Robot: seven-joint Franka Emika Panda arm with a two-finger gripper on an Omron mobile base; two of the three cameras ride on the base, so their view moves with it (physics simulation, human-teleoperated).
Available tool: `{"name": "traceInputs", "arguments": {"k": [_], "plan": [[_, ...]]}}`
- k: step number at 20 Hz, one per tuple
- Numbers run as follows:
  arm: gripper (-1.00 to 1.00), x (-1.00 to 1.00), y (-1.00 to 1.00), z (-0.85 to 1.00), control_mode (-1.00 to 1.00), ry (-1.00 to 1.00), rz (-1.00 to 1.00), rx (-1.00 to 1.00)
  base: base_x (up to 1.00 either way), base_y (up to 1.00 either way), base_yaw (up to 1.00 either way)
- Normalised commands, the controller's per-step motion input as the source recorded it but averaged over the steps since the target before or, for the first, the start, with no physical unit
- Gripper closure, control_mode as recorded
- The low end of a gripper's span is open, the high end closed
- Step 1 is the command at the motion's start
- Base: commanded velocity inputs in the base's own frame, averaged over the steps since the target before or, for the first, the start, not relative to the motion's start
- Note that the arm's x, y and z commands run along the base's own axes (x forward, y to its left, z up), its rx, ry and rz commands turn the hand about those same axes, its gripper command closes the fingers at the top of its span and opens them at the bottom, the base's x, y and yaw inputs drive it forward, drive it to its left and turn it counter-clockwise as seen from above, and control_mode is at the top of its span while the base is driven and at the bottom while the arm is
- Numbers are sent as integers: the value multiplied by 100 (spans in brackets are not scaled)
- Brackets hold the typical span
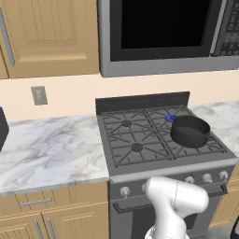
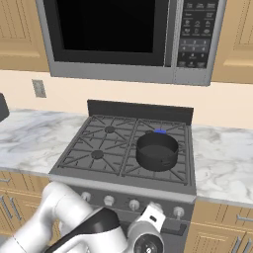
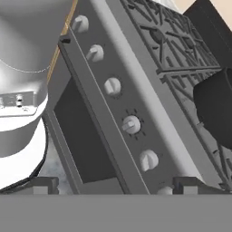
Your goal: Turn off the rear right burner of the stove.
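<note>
The stove [image 1: 140, 140] is a dark grey gas range with a grey front strip of round silver knobs [image 3: 112, 86]. A small blue flame burns at the rear right burner [image 1: 169, 117], just behind a black pot; the flame also shows at that burner [image 2: 159, 131] in the right base view. My gripper [image 3: 115, 188] is open, low in front of the knob strip with nothing between its fingers. The fourth knob along the strip [image 3: 131, 124] has tick marks around it and lies a short way ahead of the fingertips, apart from them.
A black pot [image 1: 190, 131] sits on the right-hand grates, by the lit burner. A steel microwave [image 2: 113, 39] hangs above the stove. Marble counters [image 1: 51, 149] flank the range, and the oven door handle [image 3: 90, 113] runs just below the knobs. My arm's white elbow [image 1: 175, 198] stands before the oven.
</note>
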Motion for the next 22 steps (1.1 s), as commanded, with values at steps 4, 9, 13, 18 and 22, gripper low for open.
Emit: {"name": "traceInputs", "arguments": {"k": [4, 9, 13, 18, 22], "plan": [[-100, 26, 0, -18, -100, -2, 0, -5, 0, 0, 0], [-100, 13, 2, -16, -100, -10, 0, -3, 0, 0, 0], [-100, 3, 3, -15, -100, -26, 0, -4, 0, 0, 0], [-100, 10, 0, -2, -100, -25, 0, -1, 0, 0, 0], [-100, 24, 0, 0, -100, -20, 1, 0, 0, 0, 0]]}}
